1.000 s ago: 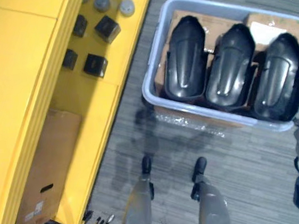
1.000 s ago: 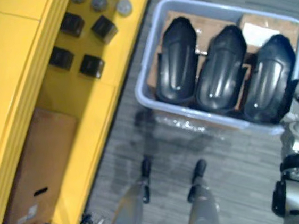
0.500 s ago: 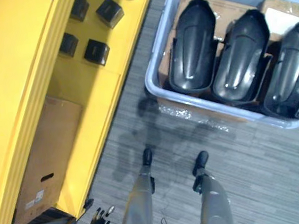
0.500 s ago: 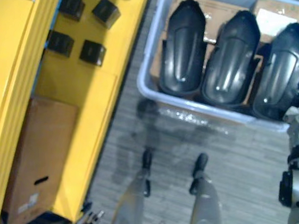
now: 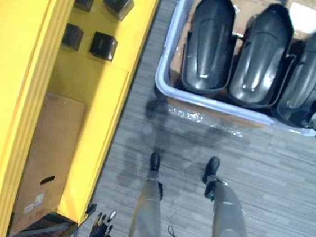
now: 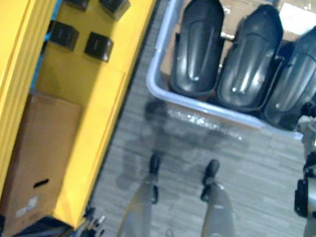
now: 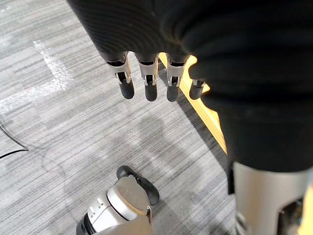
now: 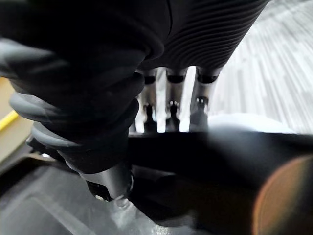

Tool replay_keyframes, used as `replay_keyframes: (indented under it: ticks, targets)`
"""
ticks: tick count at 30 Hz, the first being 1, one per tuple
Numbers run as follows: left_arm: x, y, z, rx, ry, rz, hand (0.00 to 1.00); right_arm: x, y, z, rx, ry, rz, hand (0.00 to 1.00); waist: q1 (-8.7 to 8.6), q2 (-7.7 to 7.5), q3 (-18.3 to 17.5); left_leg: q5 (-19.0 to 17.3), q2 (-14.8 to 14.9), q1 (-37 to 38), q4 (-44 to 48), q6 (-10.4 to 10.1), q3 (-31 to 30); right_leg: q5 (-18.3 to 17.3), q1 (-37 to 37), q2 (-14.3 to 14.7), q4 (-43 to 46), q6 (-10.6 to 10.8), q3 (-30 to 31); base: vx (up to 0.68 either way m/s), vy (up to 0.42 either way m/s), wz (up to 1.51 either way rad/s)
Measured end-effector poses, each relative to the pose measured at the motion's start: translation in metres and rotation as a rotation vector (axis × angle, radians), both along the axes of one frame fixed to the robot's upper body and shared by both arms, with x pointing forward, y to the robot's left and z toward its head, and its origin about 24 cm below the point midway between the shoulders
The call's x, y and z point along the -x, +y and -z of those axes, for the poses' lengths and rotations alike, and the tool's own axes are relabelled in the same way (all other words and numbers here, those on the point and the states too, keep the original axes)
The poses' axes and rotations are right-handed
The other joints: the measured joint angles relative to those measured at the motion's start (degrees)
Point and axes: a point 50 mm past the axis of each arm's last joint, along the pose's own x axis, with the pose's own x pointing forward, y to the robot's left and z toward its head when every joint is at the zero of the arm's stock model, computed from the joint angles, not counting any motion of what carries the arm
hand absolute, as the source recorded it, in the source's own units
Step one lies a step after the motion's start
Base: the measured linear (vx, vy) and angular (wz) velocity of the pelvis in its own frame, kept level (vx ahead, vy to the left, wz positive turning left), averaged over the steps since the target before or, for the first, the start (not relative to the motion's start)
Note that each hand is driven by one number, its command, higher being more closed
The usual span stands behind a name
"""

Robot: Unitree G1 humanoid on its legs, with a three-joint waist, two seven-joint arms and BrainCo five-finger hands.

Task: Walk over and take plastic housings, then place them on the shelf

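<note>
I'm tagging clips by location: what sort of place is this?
Probably a factory or warehouse stockroom: a yellow shelf holding a cardboard box, and a floor bin of black housings.

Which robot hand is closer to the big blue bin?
Right. The right hand is at the bin's near right corner, by the rightmost black housing. The left hand hangs open, low beside the yellow shelf, well away from the bin.

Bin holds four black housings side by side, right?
No, three, not four: the black housings sit side by side in the bin, as the left eye view shows.
</note>
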Motion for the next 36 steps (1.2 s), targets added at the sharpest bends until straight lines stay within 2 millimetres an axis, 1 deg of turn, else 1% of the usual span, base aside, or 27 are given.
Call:
replay_keyframes:
  ticks: [4,8,11,13,16,22,24,27,29,31,32,33,34,36]
  targets:
    - [-0.006,0.002,-0.005,-0.020,-0.050,-0.001,0.00,-0.001,0.001,0.002,-0.035,-0.005,-0.018,1.00,0.09,-0.01,0.00,0.10,0.11,-0.92,0.47,-0.15,-1.08,-0.04,0.00,0.02,0.04,-0.08,-1.21,0.00,-0.007,0.10]
    - [-0.015,0.003,-0.013,-0.032,-0.113,0.001,0.00,-0.002,0.002,0.003,-0.041,-0.007,-0.026,1.00,0.89,-0.08,0.01,0.10,0.17,-0.95,0.95,-0.16,-1.09,-0.04,0.08,0.00,0.41,-0.09,-1.22,0.00,0.000,0.02]
    - [-0.023,0.004,-0.020,-0.051,-0.164,0.004,0.00,-0.001,0.004,0.008,-0.050,0.004,-0.037,1.00,1.56,-0.24,-0.08,0.12,0.31,-0.89,1.16,-0.19,-1.10,-0.08,0.22,0.11,0.60,-0.16,-1.24,-0.02,-0.004,0.00]
    - [-0.027,0.004,-0.025,-0.059,-0.191,0.006,0.00,-0.002,0.006,0.010,-0.052,0.010,-0.040,1.00,1.62,-0.41,-0.16,0.16,0.36,-0.89,1.24,-0.25,-1.13,-0.07,0.34,0.15,0.62,-0.17,-1.30,-0.02,-0.002,0.00]
    - [-0.032,0.006,-0.031,-0.077,-0.228,0.001,0.00,0.003,0.004,0.016,-0.049,0.031,-0.032,1.00,1.61,-0.54,-0.23,0.11,0.53,-0.69,2.13,-0.30,-1.22,-0.06,1.72,0.19,0.44,-0.17,-2.20,-0.01,0.001,0.11]
    - [-0.041,0.010,-0.043,-0.032,-0.322,-0.067,0.00,0.006,0.008,0.026,-0.050,-0.012,-0.037,1.00,2.01,-2.89,-1.44,-0.13,1.46,1.23,2.01,-0.43,-1.10,0.59,4.55,1.47,-1.73,-0.44,-2.59,-0.02,-0.013,-0.02]
    - [-0.046,0.013,-0.051,-0.019,-0.376,-0.084,0.00,0.009,0.008,0.030,-0.030,-0.022,-0.023,1.00,2.06,-3.54,-1.79,-0.16,1.81,1.80,1.85,-0.46,-1.18,0.74,5.43,2.01,-2.43,-0.55,-2.66,-0.01,-0.029,-0.01]
    - [-0.054,0.020,-0.067,-0.047,-0.443,-0.066,0.00,0.022,-0.001,0.035,-0.035,-0.043,0.046,1.00,2.00,-3.74,-1.85,-0.15,1.89,4.28,0.77,-0.45,-1.18,0.99,8.13,2.37,-3.86,-0.38,-2.82,0.00,0.000,0.00]
    - [-0.060,0.026,-0.083,-0.081,-0.506,-0.043,0.00,0.031,-0.006,0.041,-0.021,-0.030,0.083,1.00,1.66,-4.05,-2.02,-0.15,1.95,6.30,0.03,-0.45,-1.12,1.59,10.51,2.78,-5.76,-0.21,-2.94,0.04,-0.011,-0.01]
    - [-0.064,0.029,-0.094,-0.106,-0.548,-0.029,0.00,0.036,-0.007,0.045,-0.007,-0.007,0.096,1.00,1.59,-4.33,-2.20,-0.16,2.01,7.37,-0.34,-0.45,-1.04,2.09,12.09,3.22,-7.27,-0.05,-3.00,0.04,-0.013,-0.04]
    - [-0.068,0.030,-0.103,-0.122,-0.579,-0.024,0.00,0.039,-0.008,0.047,0.006,0.012,0.098,1.00,1.57,-4.69,-2.45,-0.15,2.02,8.34,-1.05,-0.45,-0.85,2.53,13.02,3.48,-8.20,-0.10,-2.99,0.05,-0.012,-0.06]
    - [-0.071,0.030,-0.112,-0.140,-0.609,-0.012,0.00,0.040,-0.009,0.049,0.008,0.018,0.099,1.00,1.48,-4.92,-2.62,-0.17,2.13,9.07,-1.20,-0.46,-0.76,2.87,14.12,3.81,-9.24,-0.14,-3.00,0.04,-0.013,-0.06]
    - [-0.073,0.031,-0.116,-0.147,-0.624,-0.006,0.00,0.041,-0.009,0.049,0.009,0.021,0.100,1.00,1.46,-5.14,-2.85,-0.18,2.20,9.35,-1.36,-0.47,-0.69,3.06,14.46,3.96,-9.73,-0.12,-3.00,0.04,-0.015,-0.06]
    - [-0.080,0.032,-0.135,-0.217,-0.676,0.024,0.00,0.041,-0.009,0.047,0.037,0.020,0.094,1.00,1.43,-5.63,-3.51,-0.18,2.41,10.60,-2.09,-0.48,-0.31,3.59,15.88,4.32,-11.21,-0.10,-2.98,0.04,-0.011,-0.06]
